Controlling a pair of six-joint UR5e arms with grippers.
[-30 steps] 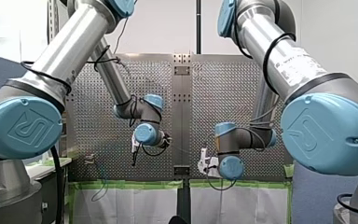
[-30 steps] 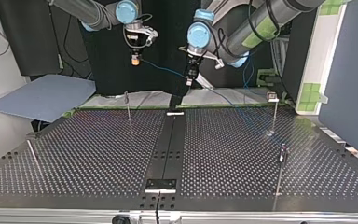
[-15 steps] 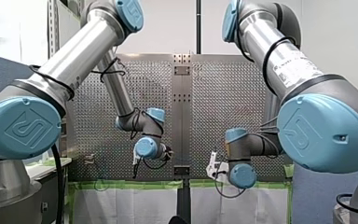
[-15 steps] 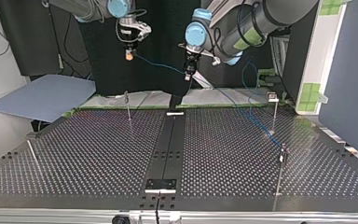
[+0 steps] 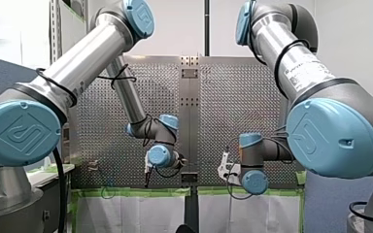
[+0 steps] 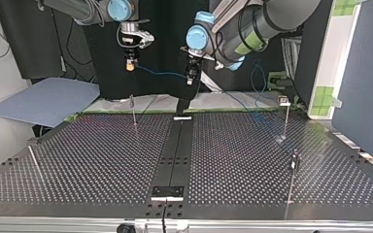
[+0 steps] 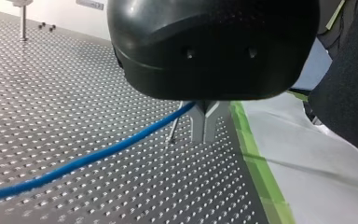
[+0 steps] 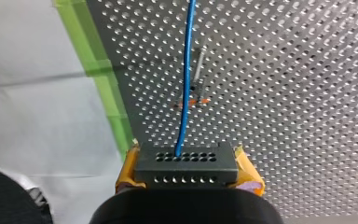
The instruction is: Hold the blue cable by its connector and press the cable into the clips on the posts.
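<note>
My right gripper point(image 8: 187, 173), yellow pads point(image 8: 127, 169) clamped on the black perforated rectangular connector point(image 8: 186, 161). The thin blue cable point(image 8: 186, 70) leaves it ahead, passing over a slim metal post point(image 8: 200, 60) on the perforated metal table point(image 8: 284, 93). My left gripper point(image 7: 204, 123), metal fingers drawn together, pinches the cable.

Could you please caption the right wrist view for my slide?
My right tool clamps the black connector between yellow pads; the blue cable runs ahead past a post.

Front view: high, robot's side, facing over table point(image 5: 223, 97).
Top view: opposite side, low, facing back.
Wrist views: close above table; share blue cable point(image 7: 98, 155).
</note>
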